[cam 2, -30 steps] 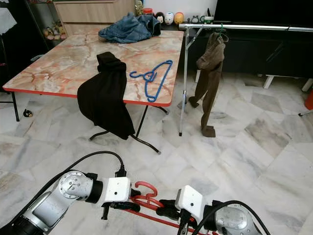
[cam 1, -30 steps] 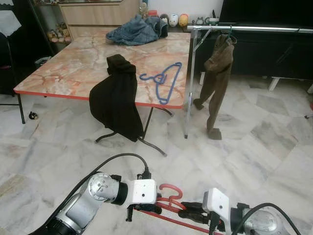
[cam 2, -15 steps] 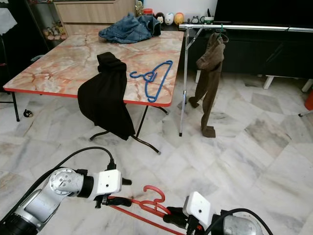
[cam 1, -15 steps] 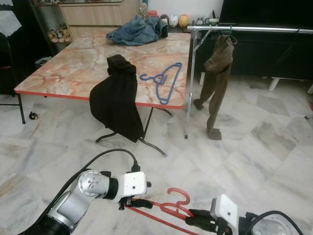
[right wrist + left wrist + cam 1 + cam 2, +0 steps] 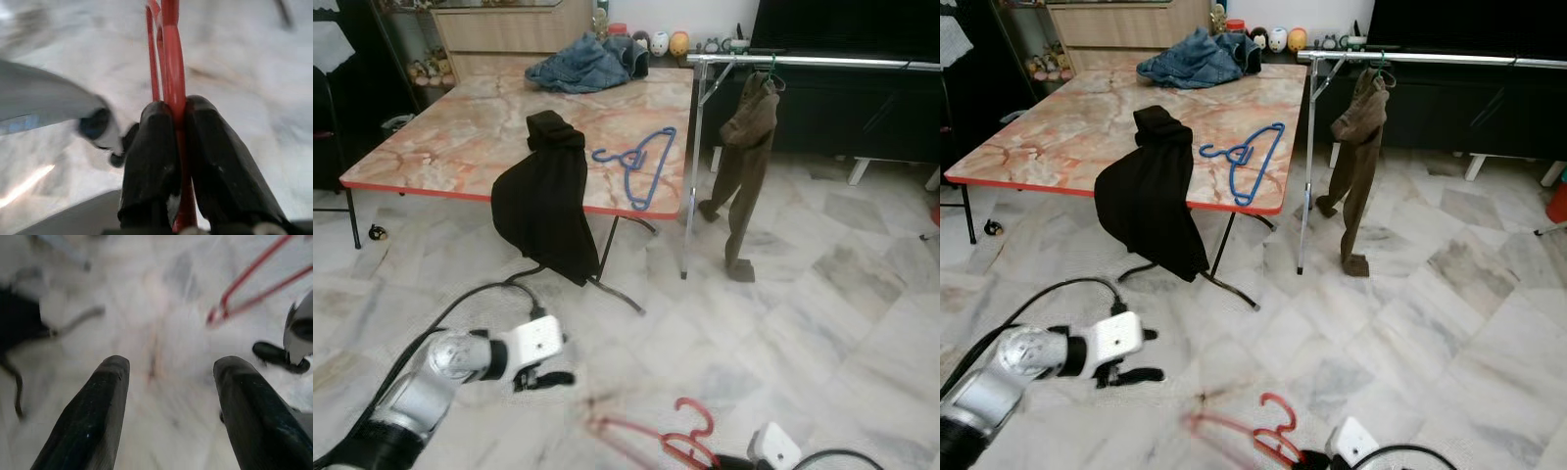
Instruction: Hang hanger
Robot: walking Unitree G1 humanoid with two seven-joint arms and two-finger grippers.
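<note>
At the near left, the left gripper (image 5: 553, 378) hangs low over the marble floor (image 5: 822, 323) with its two black fingers (image 5: 93, 416) spread apart and nothing between them. Beyond it stands a marble-topped table (image 5: 460, 137) with a red edge. A black garment (image 5: 543, 201) drapes over the table's near edge, a blue hanger (image 5: 636, 162) lies flat on the top just to its right, and a heap of denim (image 5: 587, 61) sits at the far side. Right of the table, a metal clothes rail (image 5: 803, 61) runs across, with a brown garment (image 5: 744, 147) hanging from it near the rail's left post. At the near right, low above the floor, is the red hanger (image 5: 680, 441), blurred, its hook pointing up. The right gripper (image 5: 177, 147) is clamped on it, both black fingers pressed against the red wire from either side. The red hanger is well apart from the rail.
</note>
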